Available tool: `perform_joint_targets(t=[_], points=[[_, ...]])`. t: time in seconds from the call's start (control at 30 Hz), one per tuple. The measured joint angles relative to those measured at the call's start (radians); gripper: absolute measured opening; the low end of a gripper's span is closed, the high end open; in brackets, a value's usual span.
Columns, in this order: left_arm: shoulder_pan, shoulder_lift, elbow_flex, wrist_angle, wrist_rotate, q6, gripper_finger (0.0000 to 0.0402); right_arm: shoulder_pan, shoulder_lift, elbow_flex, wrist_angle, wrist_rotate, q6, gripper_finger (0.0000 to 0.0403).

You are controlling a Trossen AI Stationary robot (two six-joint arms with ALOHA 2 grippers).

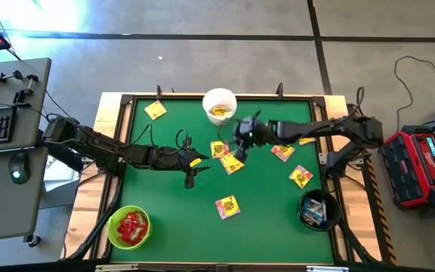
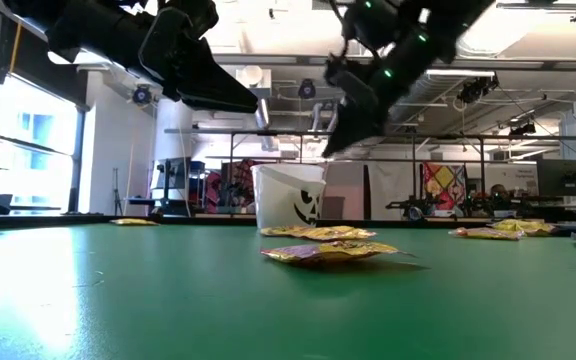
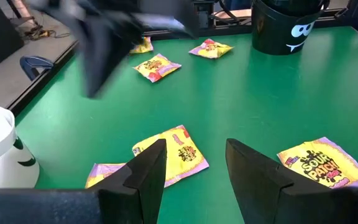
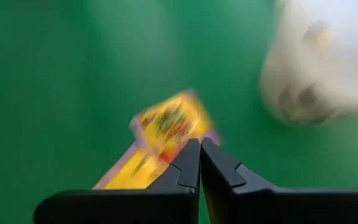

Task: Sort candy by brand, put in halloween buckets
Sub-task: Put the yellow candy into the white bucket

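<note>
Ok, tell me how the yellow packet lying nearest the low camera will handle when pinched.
The yellow packet looks crinkled and lies nearly flat, so probably floppy and light. Its glossy wrapper may slip. It should not roll.

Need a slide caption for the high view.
Right pincer shut above yellow packets near the white bucket; left pincer open mid-table.

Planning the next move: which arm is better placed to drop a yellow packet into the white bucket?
Probably the right: its gripper is shut and empty above yellow packets near the white bucket. The left gripper is open and empty.
</note>
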Motion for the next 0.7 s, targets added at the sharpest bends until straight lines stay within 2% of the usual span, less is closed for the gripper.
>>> perform_joint_targets(t=[0.17, 0.3, 0.37, 0.5, 0.7], points=[[0.000, 0.000, 0.000, -0.001, 0.000, -0.010, 0.0158, 0.032, -0.001, -0.162, 0.126, -0.081, 0.167, 0.0022], [0.000, 0.000, 0.000, -0.001, 0.001, -0.016, 0.0158, 0.026, -0.001, -0.262, 0.229, -0.096, 0.277, 0.0076], [0.000, 0.000, 0.000, -0.001, 0.001, -0.016, 0.0158, 0.021, 0.004, -0.305, 0.296, -0.139, 0.325, 0.0107], [0.000, 0.000, 0.000, -0.001, 0.001, -0.016, 0.0158, 0.018, 0.020, -0.354, 0.352, -0.160, 0.381, 0.0155], [0.000, 0.000, 0.000, -0.001, 0.002, -0.019, 0.0158, 0.016, 0.106, -0.357, 0.412, -0.207, 0.411, 0.0165]])
